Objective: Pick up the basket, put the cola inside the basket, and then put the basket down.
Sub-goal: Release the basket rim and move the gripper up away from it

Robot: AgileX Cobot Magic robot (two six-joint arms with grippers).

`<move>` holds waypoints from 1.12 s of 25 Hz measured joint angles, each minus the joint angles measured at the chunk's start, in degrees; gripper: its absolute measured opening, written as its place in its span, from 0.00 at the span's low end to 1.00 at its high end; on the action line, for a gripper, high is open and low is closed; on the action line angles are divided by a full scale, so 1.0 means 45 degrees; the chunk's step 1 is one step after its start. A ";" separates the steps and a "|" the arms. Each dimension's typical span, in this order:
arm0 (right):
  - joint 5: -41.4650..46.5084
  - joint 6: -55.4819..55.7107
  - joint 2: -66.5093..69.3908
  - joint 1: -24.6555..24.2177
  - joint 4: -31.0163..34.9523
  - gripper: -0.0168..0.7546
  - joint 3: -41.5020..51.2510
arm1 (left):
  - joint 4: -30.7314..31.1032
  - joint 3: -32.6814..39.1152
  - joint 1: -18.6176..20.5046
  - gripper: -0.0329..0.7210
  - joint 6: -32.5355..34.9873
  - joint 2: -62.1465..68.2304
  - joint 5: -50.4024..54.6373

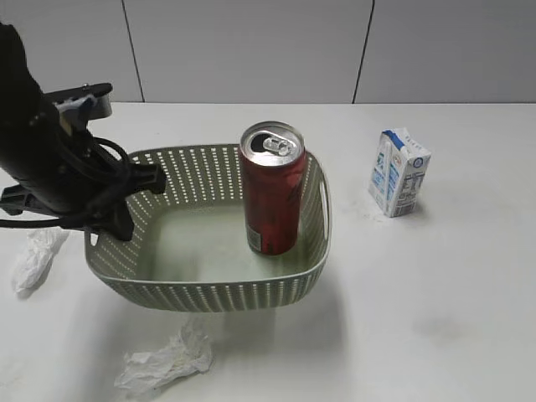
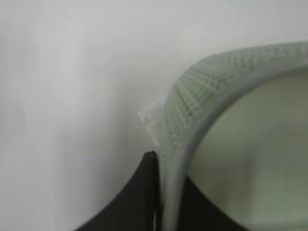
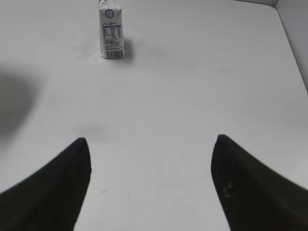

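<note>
The pale green basket (image 1: 209, 295) sits mid-table with a dark shadow under and to the right of it; I cannot tell whether it touches the table. The red cola (image 1: 272, 197) stands upright inside it, toward the right wall. My left gripper (image 1: 126, 201) is shut on the basket's left rim. In the left wrist view its jaws (image 2: 168, 168) pinch the slotted wall of the basket (image 2: 202, 91). My right gripper (image 3: 150, 144) is open and empty above bare table; it is out of the exterior view.
A blue-and-white milk carton (image 1: 399, 172) stands to the right of the basket and shows far off in the right wrist view (image 3: 111, 29). Crumpled tissues lie in front of the basket (image 1: 163, 360) and at its left (image 1: 38, 255).
</note>
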 joint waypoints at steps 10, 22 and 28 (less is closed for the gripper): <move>-0.0677 0.0000 0.0000 0.0000 -0.0119 0.74 0.0330 | 0.0090 -0.1353 0.0013 0.04 0.0000 0.1026 -0.0228; -0.0677 0.0000 0.0000 0.0000 -0.0133 0.71 0.0334 | 0.0288 -0.3655 0.0651 0.09 0.0012 0.4514 0.0552; -0.0677 0.0000 0.0000 0.0000 -0.0135 0.71 0.0334 | -0.0141 -0.3775 0.0888 0.56 0.0537 0.4852 0.0674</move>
